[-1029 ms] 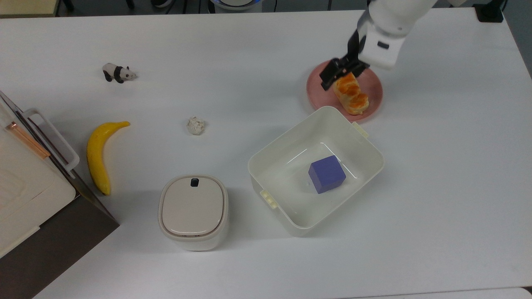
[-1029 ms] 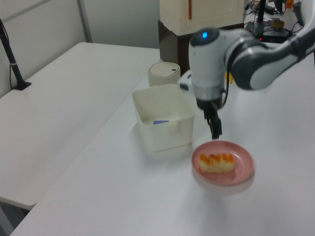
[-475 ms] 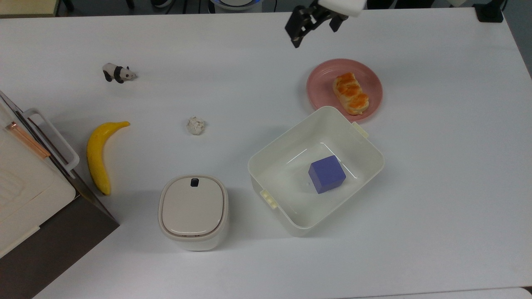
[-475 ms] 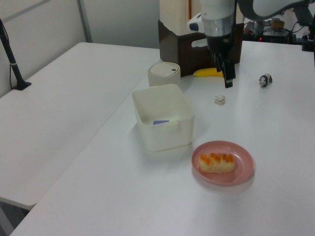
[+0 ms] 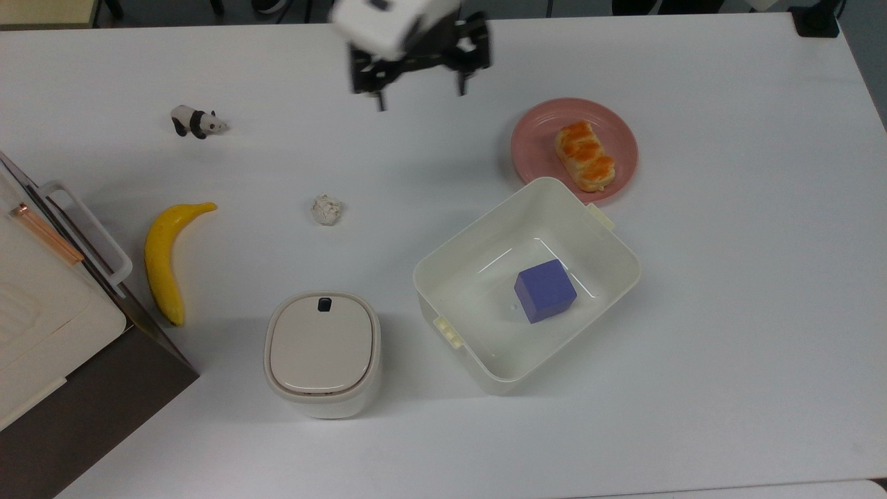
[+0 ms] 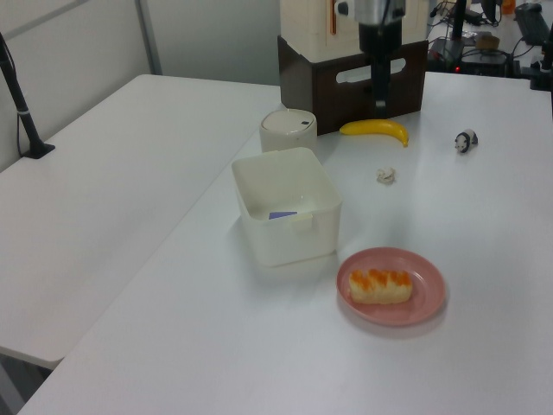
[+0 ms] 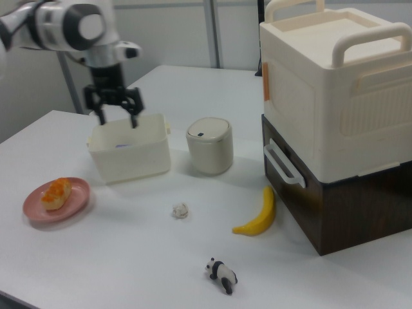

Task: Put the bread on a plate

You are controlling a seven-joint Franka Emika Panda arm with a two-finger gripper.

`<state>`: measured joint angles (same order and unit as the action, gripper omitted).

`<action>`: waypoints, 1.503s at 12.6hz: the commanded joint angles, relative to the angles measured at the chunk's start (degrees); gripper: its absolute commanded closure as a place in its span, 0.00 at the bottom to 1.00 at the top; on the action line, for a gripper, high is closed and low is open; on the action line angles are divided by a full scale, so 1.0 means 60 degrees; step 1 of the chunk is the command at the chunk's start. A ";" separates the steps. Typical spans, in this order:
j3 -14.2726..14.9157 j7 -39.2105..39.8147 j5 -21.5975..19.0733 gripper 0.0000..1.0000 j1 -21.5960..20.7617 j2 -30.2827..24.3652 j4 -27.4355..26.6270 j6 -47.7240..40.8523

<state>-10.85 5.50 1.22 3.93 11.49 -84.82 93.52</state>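
The bread (image 5: 584,156), a braided orange-brown bun, lies on the pink plate (image 5: 537,138) near the white tub's far corner. The bun (image 6: 380,285) sits on the dish (image 6: 429,290) in the left view. In the right view the bread (image 7: 55,192) rests on the plate (image 7: 74,196) at the lower left. My gripper (image 5: 419,97) hangs high over the table, well to the top view's left of the plate, open and holding nothing. In the right view the gripper (image 7: 118,120) hovers in front of the tub.
A white tub (image 5: 443,267) holds a blue cube (image 5: 545,291). A lidded cream bin (image 5: 322,353), a banana (image 5: 163,260), a paper ball (image 5: 326,209) and a panda figure (image 5: 197,122) lie across the table. A large cream-and-brown box (image 7: 335,116) stands at one edge.
The gripper left the bread on the plate, rose, and swung toward the top view's left, away from the plate. The bread and plate have not moved.
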 commanded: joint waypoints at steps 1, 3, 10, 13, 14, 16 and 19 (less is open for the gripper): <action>0.0519 -0.0841 -0.0409 0.00 0.0311 0.0047 0.0001 0.0905; 0.0519 -0.0960 -0.0422 0.00 0.0429 0.0077 0.0015 0.1404; 0.0606 -0.2613 -0.0437 0.00 0.0429 0.0121 0.1213 0.0692; 0.0753 -0.2630 -0.0452 0.00 0.0429 0.0121 0.1495 0.0089; 0.0753 -0.2630 -0.0452 0.00 0.0429 0.0121 0.1495 0.0030; 0.0739 -0.2630 -0.0466 0.00 0.0414 0.0150 0.1495 -0.0058; 0.0753 -0.2645 -0.0466 0.00 0.0429 0.0135 0.1539 -0.0279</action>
<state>-7.14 -9.18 -0.47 7.22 12.26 -76.67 93.95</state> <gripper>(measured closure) 0.000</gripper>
